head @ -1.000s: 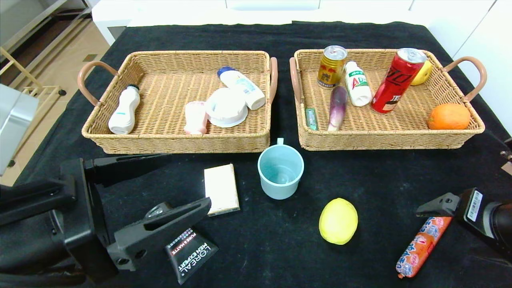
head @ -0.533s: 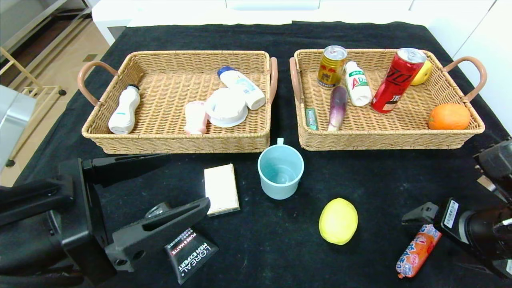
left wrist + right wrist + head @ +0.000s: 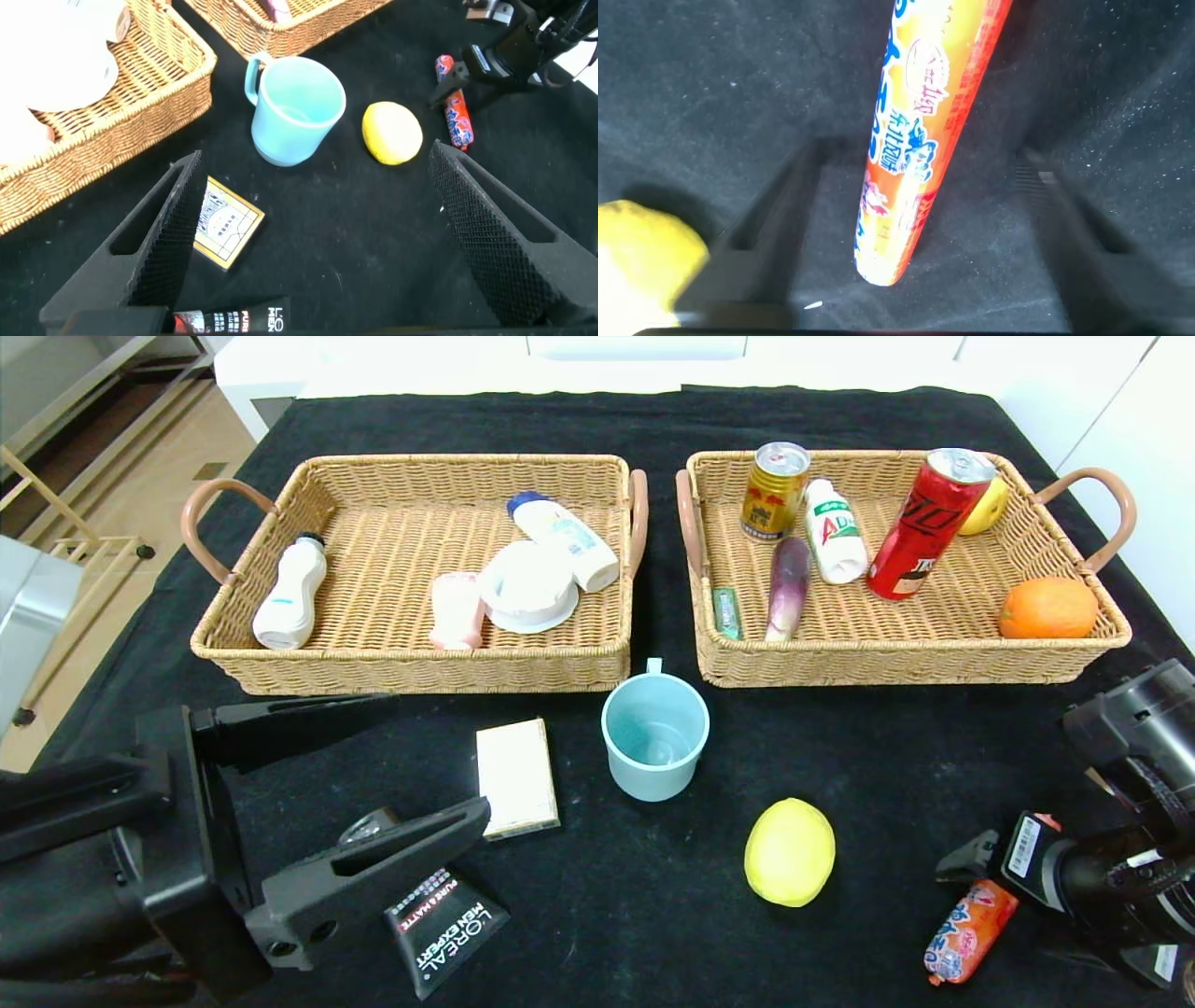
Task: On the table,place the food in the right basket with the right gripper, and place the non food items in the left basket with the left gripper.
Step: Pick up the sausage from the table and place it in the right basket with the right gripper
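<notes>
The orange-red wrapped sausage (image 3: pixel 971 933) (image 3: pixel 924 140) lies near the table's (image 3: pixel 887 747) front right edge. My right gripper (image 3: pixel 980 887) (image 3: pixel 920 233) is down over it, open, one finger on each side with a gap on both. A yellow lemon (image 3: pixel 790 851) (image 3: pixel 640 252) lies to its left. The red can (image 3: pixel 920 527) leans in the right basket (image 3: pixel 896 667). At the front left my left gripper (image 3: pixel 434 756) (image 3: pixel 316 177) hovers open and empty over the L'Oreal tube (image 3: pixel 448 924) (image 3: pixel 234 320). The cream box (image 3: pixel 516 777) and blue mug (image 3: pixel 654 735) sit before the left basket (image 3: pixel 411 672).
The left basket holds white bottles, a pink tube and a round white lid (image 3: pixel 527 586). In the right basket are a gold can (image 3: pixel 773 490), a small bottle, a purple vegetable, an orange (image 3: pixel 1047 608) and a yellow fruit. Bare black cloth lies between lemon and sausage.
My right gripper has dropped and drawn back toward the front edge, coming down over the sausage's far end with its fingers either side. The left arm has not moved.
</notes>
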`<state>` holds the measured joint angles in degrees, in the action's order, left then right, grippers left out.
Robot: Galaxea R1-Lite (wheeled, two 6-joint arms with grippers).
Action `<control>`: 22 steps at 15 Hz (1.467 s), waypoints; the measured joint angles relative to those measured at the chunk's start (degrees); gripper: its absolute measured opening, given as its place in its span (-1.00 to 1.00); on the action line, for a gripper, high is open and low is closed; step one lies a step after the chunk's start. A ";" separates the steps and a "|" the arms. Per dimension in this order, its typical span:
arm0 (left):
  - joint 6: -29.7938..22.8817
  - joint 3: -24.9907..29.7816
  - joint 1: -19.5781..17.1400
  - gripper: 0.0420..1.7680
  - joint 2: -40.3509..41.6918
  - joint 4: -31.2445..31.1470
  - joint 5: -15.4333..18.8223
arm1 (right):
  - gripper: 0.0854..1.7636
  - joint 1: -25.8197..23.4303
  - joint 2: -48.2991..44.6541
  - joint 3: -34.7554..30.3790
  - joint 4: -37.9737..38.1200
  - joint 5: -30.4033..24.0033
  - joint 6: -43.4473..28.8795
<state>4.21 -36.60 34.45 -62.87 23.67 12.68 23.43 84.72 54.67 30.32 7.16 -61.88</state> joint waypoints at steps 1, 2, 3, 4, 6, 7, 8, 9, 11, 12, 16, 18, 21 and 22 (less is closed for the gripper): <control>0.00 0.00 0.00 0.94 0.00 0.00 0.00 | 0.30 0.00 0.11 0.00 0.00 0.00 0.00; 0.00 0.02 0.00 0.94 0.00 0.00 0.00 | 0.15 0.00 0.20 -0.05 -0.02 0.01 0.00; 0.00 0.02 0.00 0.94 0.00 0.00 0.00 | 0.02 0.00 0.24 -0.07 -0.02 0.01 0.00; -0.02 0.02 0.00 0.94 0.00 -0.02 0.00 | -0.10 0.00 0.33 -0.07 -0.06 -0.02 0.00; 0.17 0.05 0.00 0.94 0.06 -0.02 0.00 | -0.58 0.00 0.48 -0.07 -0.09 -0.20 -0.02; 0.23 0.02 0.00 0.94 0.11 -0.02 0.00 | -0.58 0.00 0.63 -0.07 -0.11 -0.13 0.04; 0.23 0.05 0.00 0.94 0.16 -0.02 0.00 | -0.58 -0.06 0.77 -0.07 -0.11 -0.16 0.04; 0.23 0.05 0.00 0.94 0.22 -0.02 0.00 | -0.58 -0.17 0.89 -0.05 -0.13 -0.18 0.09; 0.26 0.05 0.00 0.94 0.30 -0.02 0.00 | -0.58 -0.28 1.16 -0.07 -0.11 -0.16 0.06; 0.30 0.05 0.00 0.94 0.35 -0.02 0.00 | -0.58 -0.32 1.27 -0.11 -0.09 -0.16 0.06; 0.33 0.05 0.05 0.94 0.38 -0.09 0.00 | -0.58 -0.37 1.55 -0.82 -2.35 -0.24 0.11; 0.33 0.05 0.06 0.94 0.39 -0.02 -0.01 | -0.58 -0.32 1.35 -0.88 -2.57 -0.22 0.30; 0.43 0.07 0.09 0.94 0.39 -0.02 0.00 | -0.58 0.49 -0.22 -0.29 -2.78 -0.05 1.16; 0.43 0.11 0.09 0.94 0.39 -0.02 0.00 | -0.58 0.60 -0.99 0.21 -2.23 -0.05 1.52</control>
<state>4.63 -36.49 34.54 -62.48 23.65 12.68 24.03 83.74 54.88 28.09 7.11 -60.36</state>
